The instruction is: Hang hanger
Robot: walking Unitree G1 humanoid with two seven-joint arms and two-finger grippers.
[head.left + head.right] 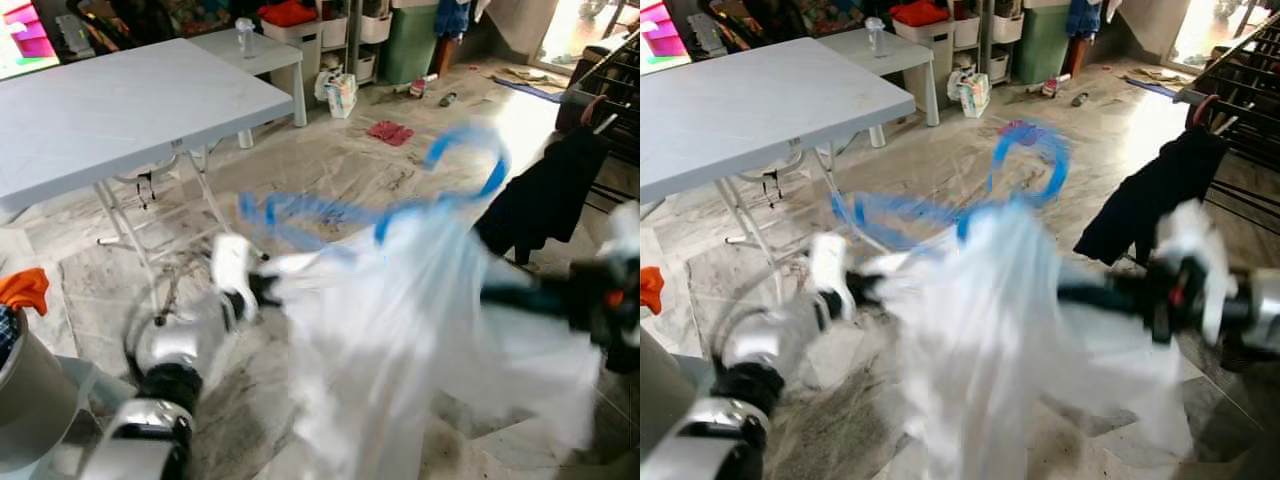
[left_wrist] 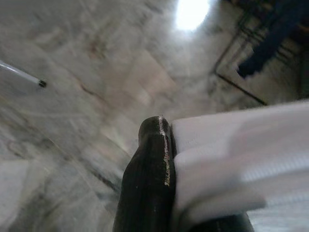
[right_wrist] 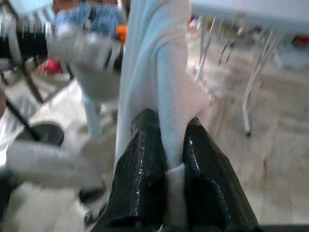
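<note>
The left pincer (image 1: 262,288) and right pincer (image 1: 1080,292) are each clamping the thin white garment (image 1: 420,330) draped on the blue plastic hanger (image 1: 330,212), carrying it in mid-air. It is not yet hanging on the dark drying rack (image 1: 1240,75), which looks near. By the robot's left, a grey bin (image 1: 30,390) is holding orange cloth (image 1: 24,288).

left: table (image 1: 120,110) | right: rack (image 1: 1240,70) | between: open floor (image 1: 340,165)

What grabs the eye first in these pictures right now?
A blurred white cloth garment on a blue plastic hanger is stretched mid-air between both arms. The left pincer and the right pincer each clamp its fabric. To the right, a dark garment hangs on a black rack.
</note>
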